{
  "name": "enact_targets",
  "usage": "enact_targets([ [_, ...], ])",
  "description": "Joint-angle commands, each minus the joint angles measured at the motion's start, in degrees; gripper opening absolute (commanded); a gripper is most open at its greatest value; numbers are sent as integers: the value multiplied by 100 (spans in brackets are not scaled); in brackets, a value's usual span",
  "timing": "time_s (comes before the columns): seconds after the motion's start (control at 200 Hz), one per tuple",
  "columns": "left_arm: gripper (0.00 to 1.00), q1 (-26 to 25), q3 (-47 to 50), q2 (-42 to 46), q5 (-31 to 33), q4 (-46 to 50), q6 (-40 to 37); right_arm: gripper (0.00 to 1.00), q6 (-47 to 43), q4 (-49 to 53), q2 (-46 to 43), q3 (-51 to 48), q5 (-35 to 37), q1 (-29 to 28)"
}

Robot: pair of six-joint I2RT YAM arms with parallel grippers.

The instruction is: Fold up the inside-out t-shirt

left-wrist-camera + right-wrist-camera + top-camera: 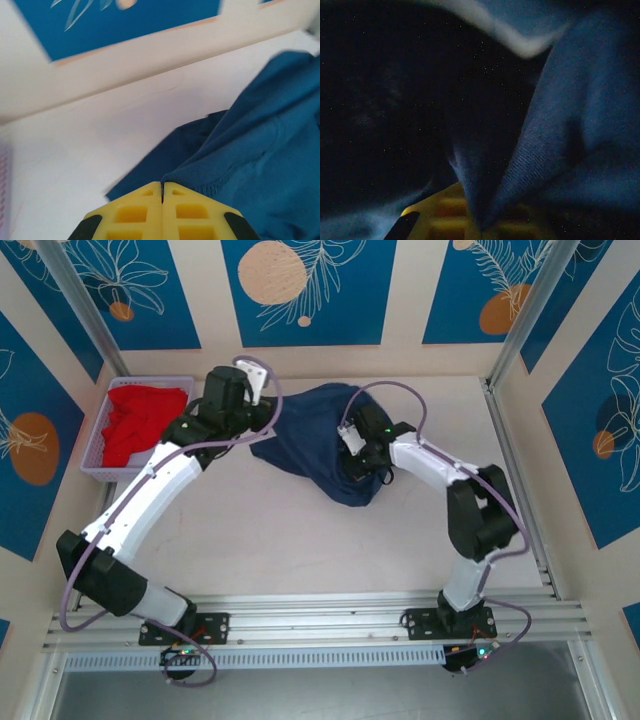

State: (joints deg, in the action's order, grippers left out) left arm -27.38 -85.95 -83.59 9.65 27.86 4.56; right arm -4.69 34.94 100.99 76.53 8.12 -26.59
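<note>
Left gripper (pixel 162 189) pinches t-shirt (pixel 260 150) hem thinly, could slip out; right gripper (pixel 480 220) buried in cloth, grip unclear.

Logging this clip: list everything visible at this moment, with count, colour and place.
t-shirt: 1, navy blue, crumpled at the far middle of the table
red garment: 1, red, bunched inside the basket
basket: 1, lavender, far left corner of the table
table: 1, pale, under everything
wall panels: several, blue with leaf and orange-disc prints, around the table
rail: 1, silver, along the near edge
left arm: 1, white and black, reaching to the t-shirt's left edge
right arm: 1, white and black, reaching onto the t-shirt
left pincer: 1, yellow, shut on the t-shirt's hem
right pincer: 1, yellow, buried in t-shirt folds, shut
</note>
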Motion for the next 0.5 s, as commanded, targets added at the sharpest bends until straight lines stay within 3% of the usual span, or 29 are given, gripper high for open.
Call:
enact_targets([
  [0.0, 0, 348, 358, 194, 219, -319, 301, 0, 66, -421, -550, -240, -623, 22],
  [0.215, 0, 681, 1025, -247, 160, -574, 456, 0, 34, -1011, -1131, -512, -1440, 22],
  [0.37, 0, 631, 1770, -435, -691, -1167, 843, 0, 292, -1763, -1402, -513, -1852, 52],
  [0.495, 0, 506, 2343, -641, -1149, -1618, 1241, 0, 556, -2337, -1564, -394, -2791, 213],
])
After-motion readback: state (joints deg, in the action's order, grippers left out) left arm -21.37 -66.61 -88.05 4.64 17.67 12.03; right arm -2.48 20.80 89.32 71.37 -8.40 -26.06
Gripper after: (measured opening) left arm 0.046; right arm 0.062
